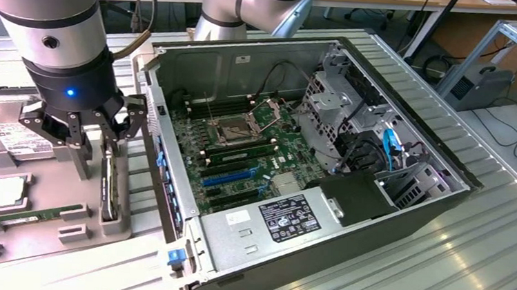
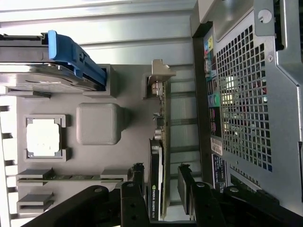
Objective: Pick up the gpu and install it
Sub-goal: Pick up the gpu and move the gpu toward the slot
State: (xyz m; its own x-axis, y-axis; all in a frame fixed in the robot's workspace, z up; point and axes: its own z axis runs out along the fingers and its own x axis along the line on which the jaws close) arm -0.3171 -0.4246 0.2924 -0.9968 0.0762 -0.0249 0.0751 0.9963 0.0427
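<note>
The claw (image 2: 161,167) is spread, straddling the upright gpu (image 2: 155,189) on the gray tray (image 1: 57,181), lower left in the exterior view; I'd centre both fingers before squeezing

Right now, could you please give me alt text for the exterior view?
An open gripper hangs over the gpu, standing on edge in a grey tray. An open PC case lies at the exterior view's right.

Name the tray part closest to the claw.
The gpu, the dark card standing on edge beside the case; the claw hangs open over it.
</note>
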